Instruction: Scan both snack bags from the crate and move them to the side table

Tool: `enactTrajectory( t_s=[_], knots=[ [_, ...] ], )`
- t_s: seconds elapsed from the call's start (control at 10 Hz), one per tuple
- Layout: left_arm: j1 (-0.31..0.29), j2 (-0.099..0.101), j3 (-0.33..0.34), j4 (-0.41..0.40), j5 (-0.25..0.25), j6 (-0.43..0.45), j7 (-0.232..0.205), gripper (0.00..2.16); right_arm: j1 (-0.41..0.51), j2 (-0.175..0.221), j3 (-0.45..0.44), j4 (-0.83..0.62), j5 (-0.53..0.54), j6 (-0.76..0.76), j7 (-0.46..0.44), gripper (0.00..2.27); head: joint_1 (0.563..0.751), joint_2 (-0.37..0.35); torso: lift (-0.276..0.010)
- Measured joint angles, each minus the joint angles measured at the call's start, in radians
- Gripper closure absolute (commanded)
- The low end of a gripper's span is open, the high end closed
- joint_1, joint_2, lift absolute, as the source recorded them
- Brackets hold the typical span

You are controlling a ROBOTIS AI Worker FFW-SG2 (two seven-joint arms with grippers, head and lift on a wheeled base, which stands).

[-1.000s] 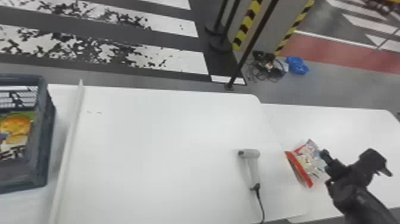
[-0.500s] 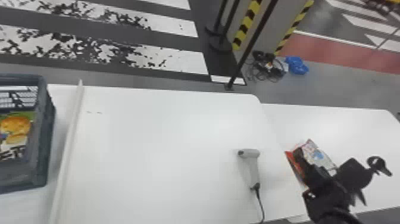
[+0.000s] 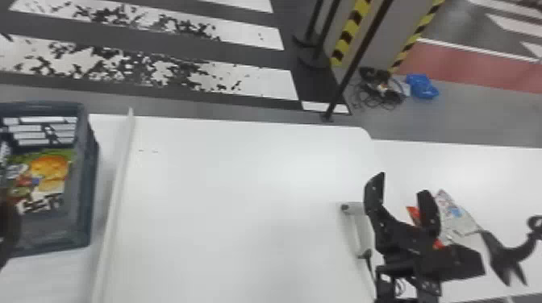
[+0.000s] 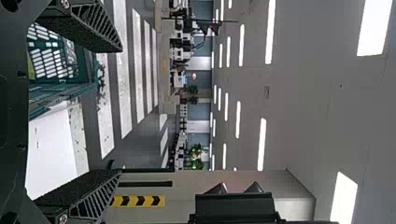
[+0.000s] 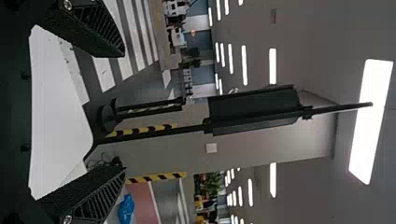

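One green and orange snack bag (image 3: 50, 169) lies inside the dark grey-blue plastic crate (image 3: 89, 173); one red and white snack bag (image 3: 457, 217) lies on the white side bench (image 3: 484, 173), partly behind my right end effector (image 3: 403, 193) (released, black fingers spread). My left end effector (image 3: 7, 231), also released, is near the crate. A pale handheld scanner (image 3: 358, 231) lies on the main white bench (image 3: 242, 193).

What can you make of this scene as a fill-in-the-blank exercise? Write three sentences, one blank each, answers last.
One snack bag lies on the side table, the other inside the ____.
The right gripper is not shut but ____.
The crumpled item on the floor beside the cables is coloured ____.
Missing words: crate; open; blue.
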Motion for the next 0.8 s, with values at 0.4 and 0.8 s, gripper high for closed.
enactTrajectory(
  t_s=[0.4,0.8],
  knots=[
    [-0.003,-0.005,-0.029,-0.002,-0.001,0.014,0.046,0.07,0.096,0.023,0.153,-0.089,0.091,-0.048,-0.017,0.08,0.695,-0.027,-0.029],
    [-0.006,-0.009,-0.048,-0.041,-0.007,0.089,0.085,0.07,0.138,0.029,0.248,-0.225,0.179,0.223,-0.017,0.08,0.695,0.083,-0.029]
  ],
)
